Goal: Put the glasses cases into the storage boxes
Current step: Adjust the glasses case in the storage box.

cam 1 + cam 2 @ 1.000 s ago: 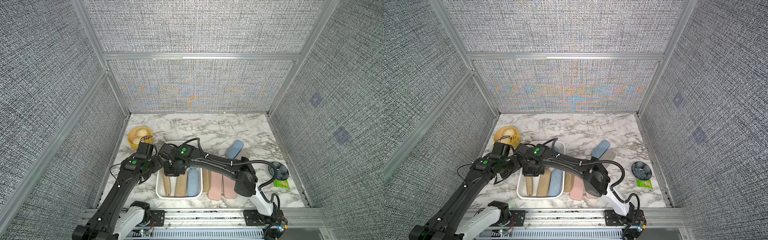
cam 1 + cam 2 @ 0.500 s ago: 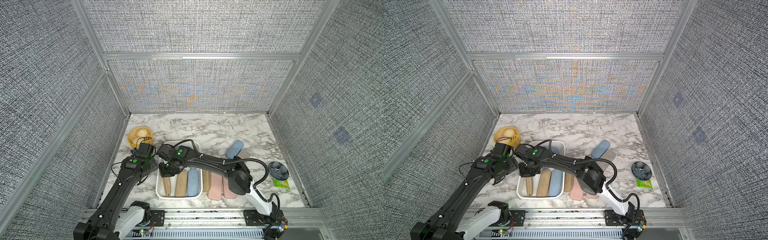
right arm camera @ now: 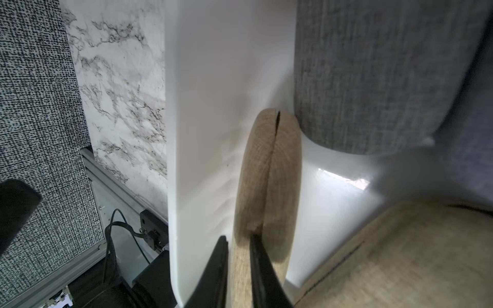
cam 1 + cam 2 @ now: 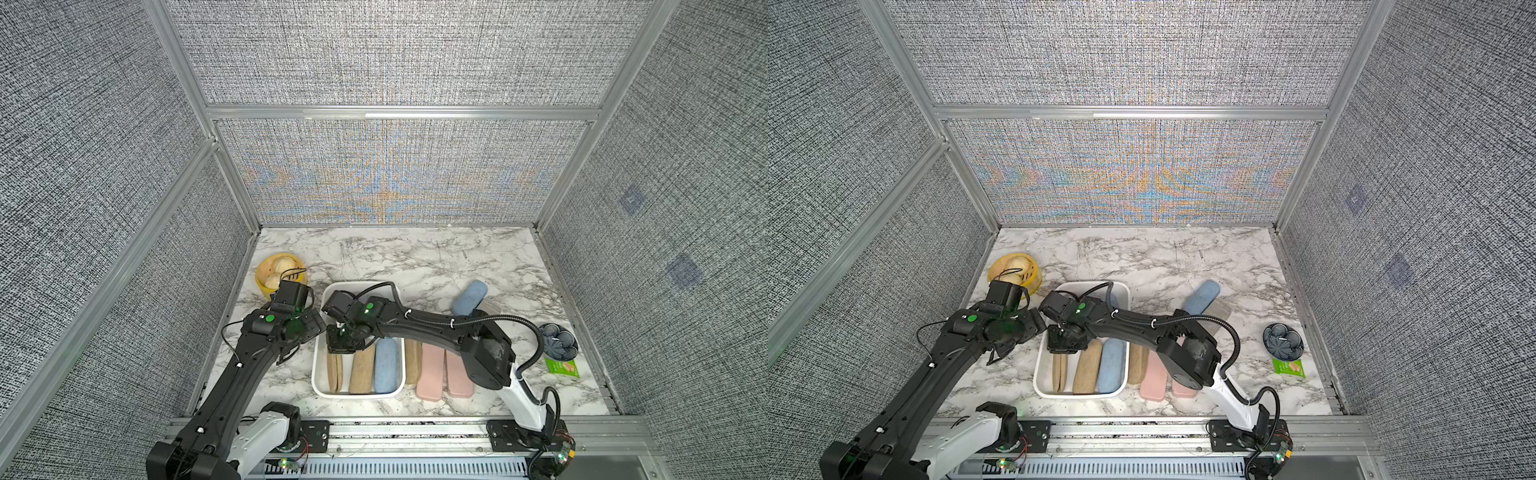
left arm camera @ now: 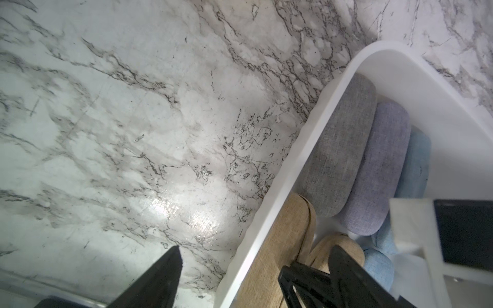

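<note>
Marble (image 4: 415, 257): basket (image 4: 262, 286) near tray (image 4: 353, 394), tan case (image 3: 266, 173) not yet pinched.

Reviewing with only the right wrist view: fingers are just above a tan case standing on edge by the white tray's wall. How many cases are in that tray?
Observer: Six show: the tan case on edge, a flat tan case, a blue case, and behind them a grey case, a lilac case, a pale blue case.
Operator: What lies outside?
Observer: Right of the tray: a third tan case, two pink cases, farther back a slanted blue case.
Operator: And the left gripper?
Observer: The left gripper is open, empty, beside the tray's left wall.
</note>
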`<state>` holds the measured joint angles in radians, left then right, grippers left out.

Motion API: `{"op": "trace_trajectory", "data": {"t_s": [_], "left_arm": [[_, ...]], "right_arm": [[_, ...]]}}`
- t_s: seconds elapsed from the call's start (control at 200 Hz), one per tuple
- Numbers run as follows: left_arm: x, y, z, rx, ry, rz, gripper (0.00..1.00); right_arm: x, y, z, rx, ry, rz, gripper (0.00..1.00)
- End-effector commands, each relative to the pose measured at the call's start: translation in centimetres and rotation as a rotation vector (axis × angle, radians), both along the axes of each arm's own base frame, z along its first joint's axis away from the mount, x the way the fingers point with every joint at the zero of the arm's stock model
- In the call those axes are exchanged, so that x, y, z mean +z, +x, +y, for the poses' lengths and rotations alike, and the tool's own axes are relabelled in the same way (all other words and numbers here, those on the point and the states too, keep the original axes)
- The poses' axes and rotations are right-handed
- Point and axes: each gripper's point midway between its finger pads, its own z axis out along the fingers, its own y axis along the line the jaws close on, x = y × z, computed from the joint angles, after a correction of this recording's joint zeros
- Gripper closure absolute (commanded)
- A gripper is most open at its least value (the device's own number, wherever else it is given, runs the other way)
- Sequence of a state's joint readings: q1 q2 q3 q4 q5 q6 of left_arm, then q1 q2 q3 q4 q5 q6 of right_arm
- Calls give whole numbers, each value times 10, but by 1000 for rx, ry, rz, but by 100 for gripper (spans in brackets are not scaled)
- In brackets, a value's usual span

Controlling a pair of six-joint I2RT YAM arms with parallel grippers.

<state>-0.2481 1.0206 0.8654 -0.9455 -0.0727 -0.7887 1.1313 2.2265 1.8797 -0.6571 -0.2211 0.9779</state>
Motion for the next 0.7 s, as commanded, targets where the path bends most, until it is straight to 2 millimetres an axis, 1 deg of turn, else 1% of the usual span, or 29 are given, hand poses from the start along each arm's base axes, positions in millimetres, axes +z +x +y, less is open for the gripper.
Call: {"op": "trace_trajectory", "data": {"t_s": [0.0, 0.17, 0.225, 0.27, 0.34, 0.385, 0.425, 0.465, 0.49, 0.525, 0.56, 0.62, 0.695], "left_arm": [[5, 1, 2, 2, 10, -9, 11], [17, 6, 1, 1, 4, -34, 11], [20, 6, -1, -7, -6, -41, 11], [21, 5, -2, -15, -12, -47, 11], [22, 6, -10, -64, -44, -62, 11], [21, 5, -16, -82, -73, -68, 12], [20, 6, -22, -99, -98, -69, 13], [20, 8, -29, -120, -125, -69, 15], [21, 10, -34, -134, -142, -73, 16], [22, 12, -42, -158, -166, -77, 17], [25, 15, -50, -184, -184, -80, 17], [32, 20, -68, -233, -204, -93, 17], [40, 27, -95, -300, -225, -108, 14]], "right_arm": [[-24, -9, -37, -29, -165, 32, 80], [-18, -18, -50, -44, -168, 45, 79], [-11, -19, -51, -47, -151, 35, 79], [-3, -20, -48, -37, -127, 12, 76], [17, -22, -40, -1, -81, -35, 72], [37, -22, -36, 7, -47, -77, 68], [55, -19, -38, 32, -37, -148, 65], [75, -17, -45, 25, -35, -207, 62], [87, -16, -51, 16, -37, -237, 60], [102, -11, -66, -18, -56, -284, 58], [113, -7, -86, -57, -95, -327, 56], [126, -1, -128, -141, -188, -385, 51], [134, 4, -183, -248, -320, -442, 43]]}}
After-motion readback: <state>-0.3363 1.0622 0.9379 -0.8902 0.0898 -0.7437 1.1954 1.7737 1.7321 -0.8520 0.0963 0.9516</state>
